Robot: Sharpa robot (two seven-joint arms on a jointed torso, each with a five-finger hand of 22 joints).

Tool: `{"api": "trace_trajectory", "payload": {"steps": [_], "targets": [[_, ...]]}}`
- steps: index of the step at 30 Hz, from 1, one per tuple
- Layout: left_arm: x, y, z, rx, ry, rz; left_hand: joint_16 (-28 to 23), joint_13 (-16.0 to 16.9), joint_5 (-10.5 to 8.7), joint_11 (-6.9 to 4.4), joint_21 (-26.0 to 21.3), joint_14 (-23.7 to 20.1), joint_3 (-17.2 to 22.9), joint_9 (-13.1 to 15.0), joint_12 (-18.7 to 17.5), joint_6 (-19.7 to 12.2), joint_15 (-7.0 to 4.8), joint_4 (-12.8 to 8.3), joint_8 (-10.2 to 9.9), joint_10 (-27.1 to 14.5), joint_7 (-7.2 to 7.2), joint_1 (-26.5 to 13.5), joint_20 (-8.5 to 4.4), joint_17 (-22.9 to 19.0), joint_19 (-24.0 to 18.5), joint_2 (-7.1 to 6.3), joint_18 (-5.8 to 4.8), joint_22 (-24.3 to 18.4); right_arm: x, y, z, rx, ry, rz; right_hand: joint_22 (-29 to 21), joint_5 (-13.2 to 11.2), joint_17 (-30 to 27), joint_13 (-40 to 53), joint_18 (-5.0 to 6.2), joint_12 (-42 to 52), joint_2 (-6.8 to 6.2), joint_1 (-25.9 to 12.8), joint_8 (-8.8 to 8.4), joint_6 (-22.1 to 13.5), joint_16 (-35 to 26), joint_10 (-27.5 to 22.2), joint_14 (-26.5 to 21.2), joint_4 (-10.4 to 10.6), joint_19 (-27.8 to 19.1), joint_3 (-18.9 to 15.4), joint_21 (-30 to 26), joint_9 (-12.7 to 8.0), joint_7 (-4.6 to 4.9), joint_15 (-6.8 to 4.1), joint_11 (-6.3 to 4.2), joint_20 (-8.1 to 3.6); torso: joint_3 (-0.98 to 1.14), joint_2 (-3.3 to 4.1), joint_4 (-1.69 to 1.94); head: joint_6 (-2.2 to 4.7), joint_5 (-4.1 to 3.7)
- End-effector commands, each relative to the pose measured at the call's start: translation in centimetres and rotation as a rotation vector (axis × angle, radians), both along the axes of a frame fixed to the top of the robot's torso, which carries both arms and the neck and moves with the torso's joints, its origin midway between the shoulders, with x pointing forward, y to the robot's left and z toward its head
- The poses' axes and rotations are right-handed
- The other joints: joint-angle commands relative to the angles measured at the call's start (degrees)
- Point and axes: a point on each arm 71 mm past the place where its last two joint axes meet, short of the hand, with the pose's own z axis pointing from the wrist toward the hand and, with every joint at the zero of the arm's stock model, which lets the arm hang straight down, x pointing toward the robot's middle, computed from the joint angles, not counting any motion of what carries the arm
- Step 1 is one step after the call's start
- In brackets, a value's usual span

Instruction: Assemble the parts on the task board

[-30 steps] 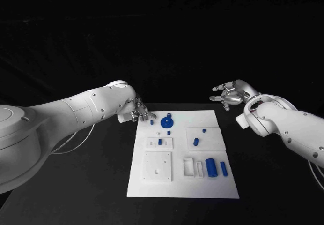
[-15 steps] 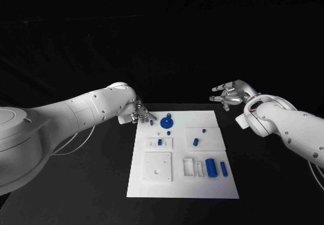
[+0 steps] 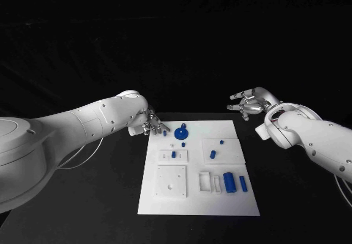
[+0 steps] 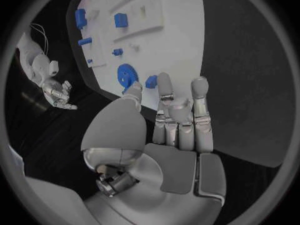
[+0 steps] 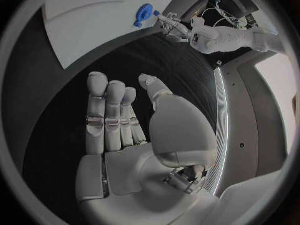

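Note:
The white task board point(image 3: 198, 203) lies in the middle of the black table. A blue gear point(image 3: 182, 134) and a small blue part point(image 3: 165, 133) sit near its far-left corner. Short blue pegs point(image 3: 211, 153) stand in raised white blocks, and two blue cylinders point(image 3: 229, 181) lie on the near right. My left hand point(image 3: 150, 123) hovers at the far-left corner, fingers partly curled and empty; its wrist view shows the fingertips point(image 4: 165, 80) just short of the gear point(image 4: 127, 75). My right hand point(image 3: 249, 103) is raised beyond the far-right corner, holding nothing.
A square white plate point(image 3: 172, 181) with small holes and two narrow slot frames point(image 3: 205, 180) sit on the board's near half. Black table surface point(image 3: 88, 203) runs along both sides of the board. The left hand point(image 5: 172, 25) appears in the right wrist view beside the gear point(image 5: 145, 11).
My left hand has edged slightly toward the board's far-left corner. The right hand and the parts have stayed where they were.

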Motion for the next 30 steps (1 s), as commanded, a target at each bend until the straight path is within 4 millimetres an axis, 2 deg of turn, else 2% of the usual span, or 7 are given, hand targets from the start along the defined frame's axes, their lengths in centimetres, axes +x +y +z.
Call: {"api": "trace_trajectory", "payload": {"steps": [1, 5, 13, 20, 26, 30], "targets": [[-0.06, -0.32, -0.1, -0.023, 0.013, -0.018, 0.06, 0.07, 0.33, 0.32, -0.25, -0.4, -0.23, -0.11, -0.31, -0.42, 0.06, -0.62, 0.09, 1.27, -0.02, 0.08, 0.04, -0.02, 0.26, 0.69, -0.63, 0.89, -0.02, 0.15, 0.05, -0.005, -0.005, 0.007, 1.7, 0.21, -0.02, -0.04, 0.98, -0.06, -0.02, -0.45, -0.02, 0.64, -0.26, -0.1, 0.04, 0.2, 2.27, 0.05, 0.26, 0.06, 0.07, -0.03, -0.06, -0.05, 0.0, 0.0, 0.01, 0.01, -0.06], [-0.09, -0.36, -0.14, -0.044, 0.02, -0.014, 0.12, 0.1, 0.46, 0.32, -0.25, -0.4, -1.43, -0.67, -0.26, -0.66, 0.1, -2.3, 0.07, 1.24, -0.02, 0.24, 0.07, -0.1, 0.28, 2.43, -0.61, 0.92, -0.01, 0.16, 0.05, -0.005, -0.005, 0.007, 1.72, 0.19, -0.01, -0.04, 0.97, -0.06, -0.01, -0.45, -0.02, 0.72, -0.26, -0.11, 0.05, 0.18, 2.28, 0.19, 0.39, 0.07, 0.08, -0.03, -0.07, -0.05, -0.01, 0.03, 0.02, -0.1, -0.09], [-0.15, -0.48, -0.22, -0.072, 0.036, -0.013, 0.18, 0.08, 0.56, 0.32, -0.34, -0.56, -3.08, -1.58, -0.27, -0.92, 0.15, -4.53, 0.05, 1.13, -0.05, 1.83, 0.12, -0.23, 0.16, 5.11, -0.64, 0.9, 0.0, 0.29, 0.04, -0.004, -0.005, 0.008, 1.73, 0.18, 0.0, -0.03, 0.96, -0.04, -0.01, -0.49, -0.01, 0.83, -0.27, -0.1, 0.04, 0.15, 2.27, 0.37, 0.46, 0.07, 0.07, -0.04, -0.07, -0.06, 0.03, 0.03, -0.06, -0.48, 0.03], [-0.11, -0.51, -0.22, -0.078, 0.039, -0.011, 0.12, 0.07, 0.46, 0.37, -0.36, -0.66, -3.59, -2.17, -0.3, -1.15, 0.19, -4.8, 0.03, 1.06, 0.04, 2.13, 0.15, -0.37, 0.1, 5.44, -0.64, 0.91, 0.02, 0.37, 0.03, -0.003, -0.005, 0.009, 1.76, 0.15, 0.01, -0.02, 0.95, -0.03, 0.02, -0.53, -0.01, 0.89, -0.26, -0.09, 0.05, 0.13, 2.28, 0.51, 0.54, 0.07, 0.07, -0.04, -0.07, -0.06, -0.04, 0.05, -0.06, -0.39, -0.09], [-0.1, -0.51, -0.23, -0.078, 0.042, -0.011, 0.1, 0.06, 0.5, 0.39, -0.36, -0.68, -3.67, -2.4, -0.3, -1.2, 0.19, -4.87, 0.02, 1.05, 0.07, 2.23, 0.16, -0.44, 0.1, 5.5, -0.63, 0.91, 0.01, 0.4, 0.04, -0.003, -0.005, 0.01, 1.76, 0.15, 0.01, -0.02, 0.95, -0.03, 0.02, -0.53, -0.01, 0.89, -0.26, -0.09, 0.05, 0.13, 2.28, 0.51, 0.54, 0.07, 0.07, -0.04, -0.07, -0.06, 0.01, 0.03, 0.03, -0.36, -0.14], [-0.09, -0.47, -0.26, -0.076, 0.046, -0.011, 0.13, 0.05, 0.49, 0.43, -0.35, -0.7, -3.97, -3.32, -0.29, -1.28, 0.22, -4.95, 0.04, 1.03, 0.13, 2.27, 0.18, -0.49, 0.13, 5.66, -0.6, 0.94, -0.01, 0.46, 0.05, -0.002, -0.006, 0.011, 1.76, 0.15, 0.01, -0.02, 0.95, -0.03, 0.02, -0.53, -0.01, 0.89, -0.26, -0.09, 0.05, 0.13, 2.28, 0.51, 0.54, 0.07, 0.07, -0.04, -0.07, -0.06, 0.04, 0.04, -0.06, -0.36, -0.09]]}}
